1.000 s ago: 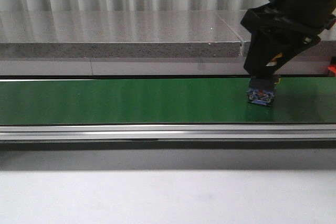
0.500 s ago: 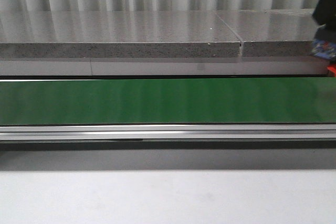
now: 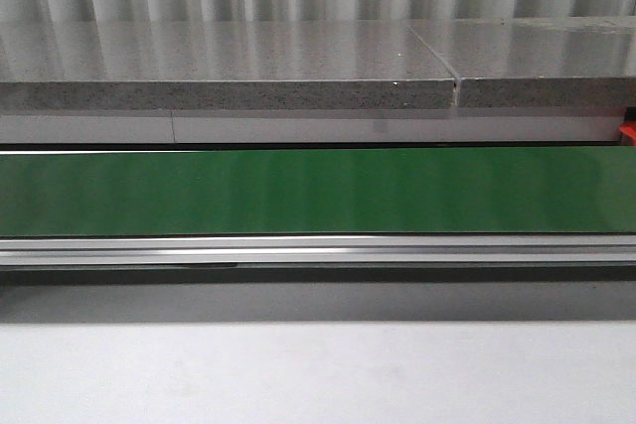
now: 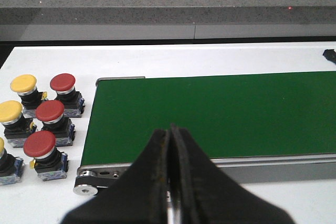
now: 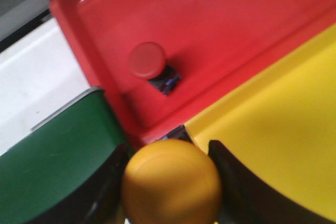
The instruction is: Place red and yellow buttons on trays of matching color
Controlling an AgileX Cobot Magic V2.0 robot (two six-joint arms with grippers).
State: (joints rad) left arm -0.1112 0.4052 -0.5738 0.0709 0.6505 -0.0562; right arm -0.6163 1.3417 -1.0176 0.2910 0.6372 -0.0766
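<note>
No writing or brand can be read on anything. The red tray (image 5: 220, 30) holds one red button (image 5: 148, 61), lying near its end by the green belt. The yellow tray (image 5: 283, 129) sits just beside it at about 4 o'clock, showing only bare plastic. The right end effector (image 5: 170, 182) is clamped on a yellow button (image 5: 170, 184) at the corner where trays and green belt (image 5: 47, 177) meet. The left end effector (image 4: 169, 145) has its fingers pressed together, holding nothing, above the belt's end; at its 9 o'clock, red buttons (image 4: 50, 111) and yellow buttons (image 4: 23, 83) stand on the white surface (image 4: 210, 56).
</note>
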